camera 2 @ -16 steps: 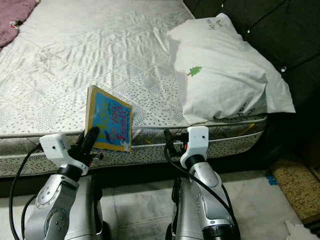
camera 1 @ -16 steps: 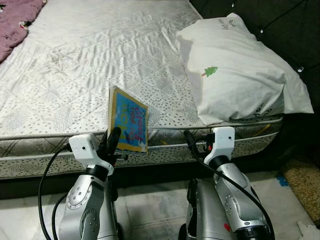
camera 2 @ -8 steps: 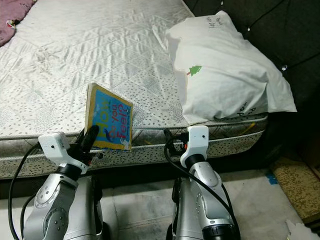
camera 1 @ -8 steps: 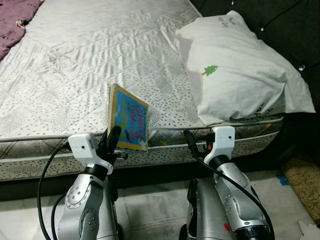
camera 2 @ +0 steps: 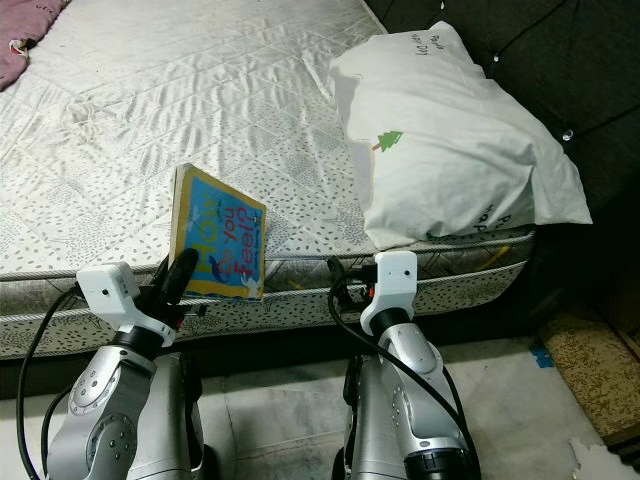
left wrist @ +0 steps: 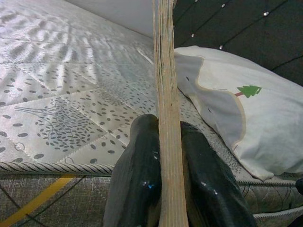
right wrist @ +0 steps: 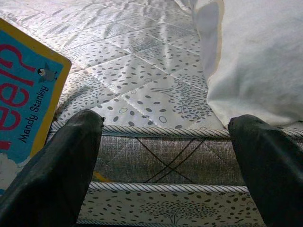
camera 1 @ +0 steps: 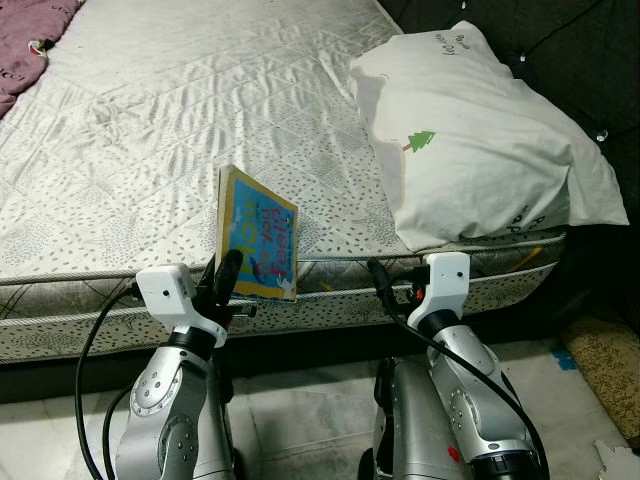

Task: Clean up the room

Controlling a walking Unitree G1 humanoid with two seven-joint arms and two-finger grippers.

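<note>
Board book (camera 1: 256,237) stands upright, clamped at its lower edge by the left tool (camera 1: 222,285) at the mattress (camera 1: 180,120) edge; right tool (right wrist: 165,170) gapes idle. Such a low pinch could let it pivot and slip.

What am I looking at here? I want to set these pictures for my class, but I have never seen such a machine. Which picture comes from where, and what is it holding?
This is a humanoid robot with two silver arms, standing at a bed. The two wide pictures come from cameras in its head, looking down. The other two come from cameras on its wrists.

The left gripper has its jaws shut on a blue picture book with a yellow border, held upright above the mattress edge. The right gripper is open and empty, near the mattress edge. A white pillow lies on the bed beside a dark headboard. A purple cloth lies at the far corner.
</note>
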